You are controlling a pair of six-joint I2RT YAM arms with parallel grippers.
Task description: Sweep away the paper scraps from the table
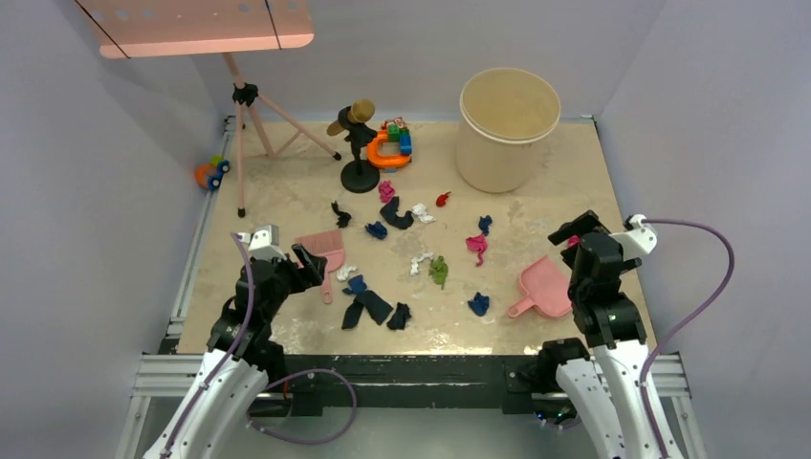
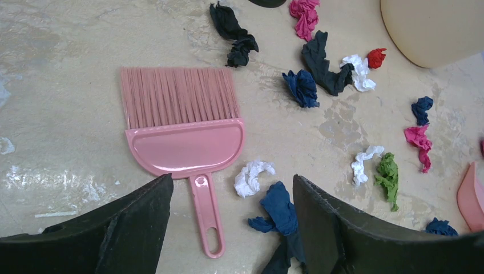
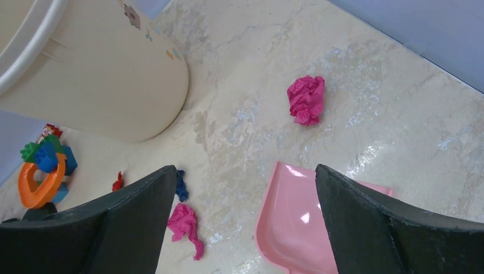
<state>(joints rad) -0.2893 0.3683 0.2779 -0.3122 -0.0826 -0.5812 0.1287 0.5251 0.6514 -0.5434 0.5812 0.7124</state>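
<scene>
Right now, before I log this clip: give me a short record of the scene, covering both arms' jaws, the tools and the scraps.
left jaws: open, empty, over the handle of the pink plastic hand brush
right jaws: open, empty, above the pink plastic dustpan
brush: flat on the speckled beige table, ungrasped
crumpled paper scraps: scattered mid-table, none in the dustpan
far edge: cream round bin; bright plastic toy blocks with orange ring
</scene>
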